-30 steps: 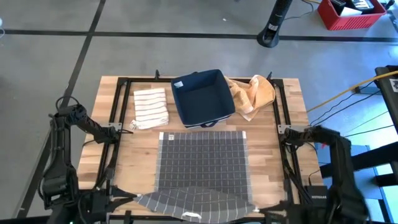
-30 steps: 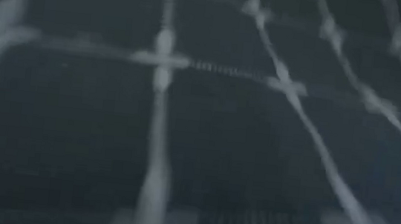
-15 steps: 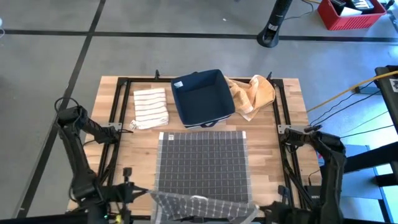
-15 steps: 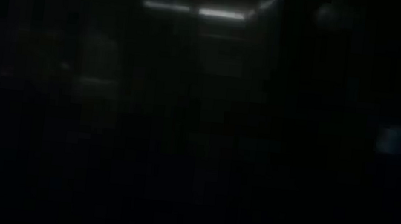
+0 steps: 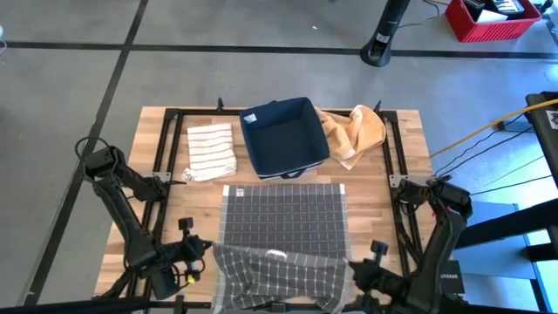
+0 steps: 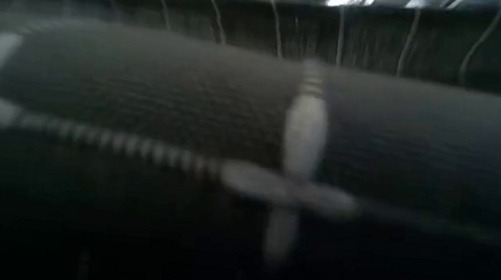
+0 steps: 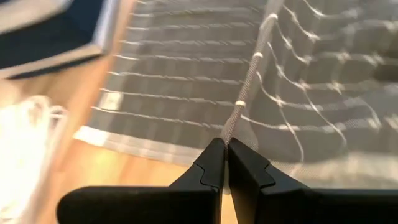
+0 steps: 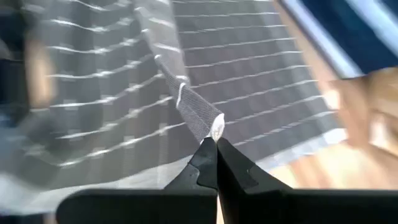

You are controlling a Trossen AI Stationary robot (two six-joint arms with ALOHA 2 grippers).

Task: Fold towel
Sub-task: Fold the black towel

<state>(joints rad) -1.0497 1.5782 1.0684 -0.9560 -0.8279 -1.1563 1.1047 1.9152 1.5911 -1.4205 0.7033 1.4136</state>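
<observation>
Two grippers hold the grey checked towel (image 5: 281,234) by its near corners. Left gripper (image 5: 209,250) sits at the near-left corner; in the left wrist view its fingers (image 7: 211,163) are pressed together with the towel's edge (image 7: 245,102) pinched between the tips. Right gripper (image 5: 351,268) sits at the near-right corner; in the right wrist view its fingers (image 8: 204,163) are likewise clamped on a rolled bit of towel hem (image 8: 200,118).

Towel lies on the wooden table (image 5: 405,144), centred, in the near half. Far portion is flat on the wood, with its far edge just short of the navy bin (image 5: 283,135). Near portion is lifted and draped back over the flat part, forming a loose, rumpled fold between the two grippers.

Low view is almost wholly filled by dark towel cloth (image 6: 230,157) with pale grid lines, close to the lens; only a thin strip of room shows above it.

Other items on the far side of the table:
- white striped cloth (image 5: 212,150), folded, left of the bin, just short of the grey towel's far-left corner;
- orange cloth (image 5: 356,133), crumpled, touching the bin's right side.

Beyond the table, a red crate (image 5: 491,17) stands on the floor.
</observation>
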